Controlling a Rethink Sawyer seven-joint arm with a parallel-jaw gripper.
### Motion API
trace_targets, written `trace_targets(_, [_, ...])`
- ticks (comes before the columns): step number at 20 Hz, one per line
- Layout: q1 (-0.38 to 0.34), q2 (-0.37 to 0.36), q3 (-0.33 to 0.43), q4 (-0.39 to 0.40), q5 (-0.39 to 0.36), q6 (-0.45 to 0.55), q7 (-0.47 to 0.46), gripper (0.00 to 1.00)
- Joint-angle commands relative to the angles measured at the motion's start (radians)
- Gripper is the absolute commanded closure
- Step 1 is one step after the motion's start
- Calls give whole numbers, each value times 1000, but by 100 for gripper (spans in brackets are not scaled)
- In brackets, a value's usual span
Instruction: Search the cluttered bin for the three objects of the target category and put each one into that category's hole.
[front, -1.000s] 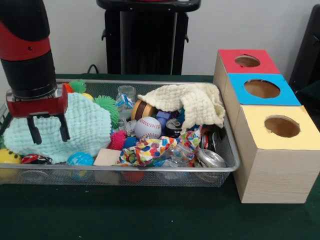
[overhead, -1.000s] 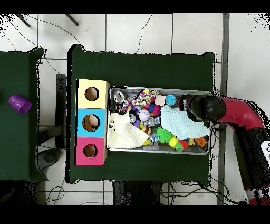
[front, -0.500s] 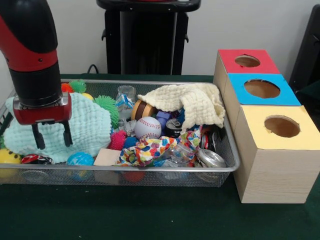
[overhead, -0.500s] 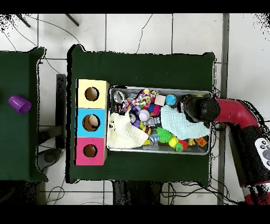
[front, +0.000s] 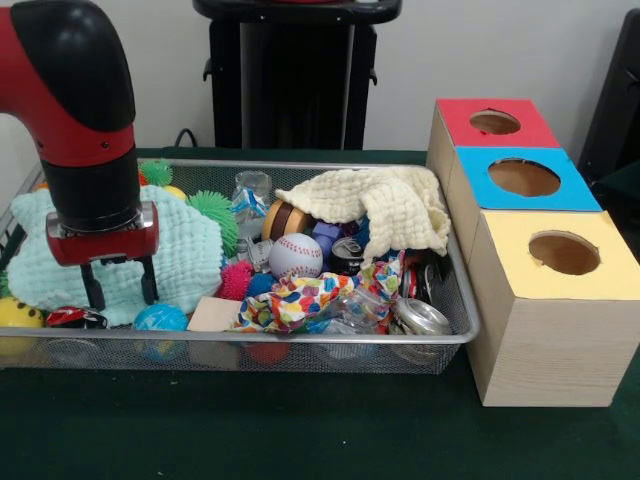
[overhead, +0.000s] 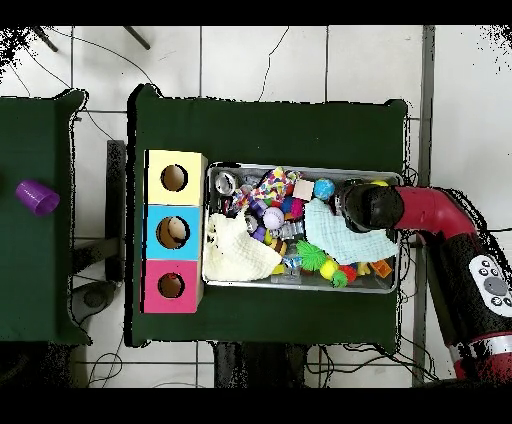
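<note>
In the front view, your gripper is hanging with fingers spread and empty over the mint cloth, at nine o'clock in the bin. The cloth is probably soft and light; pinch a raised fold.

In the overhead view, the arm is entering from three o'clock, with the cloth beside it.

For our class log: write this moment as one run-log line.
gripper: open, empty | position: over mint cloth, bin's end farthest from boxes | holes: nothing entering
</note>
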Motion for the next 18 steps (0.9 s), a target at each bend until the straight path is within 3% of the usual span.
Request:
trace_targets(1, [-7, 20, -10, 18, -51, 45, -280, 0])
trace_targets(18, [-89, -103, 12, 156, -1, 78, -301, 0])
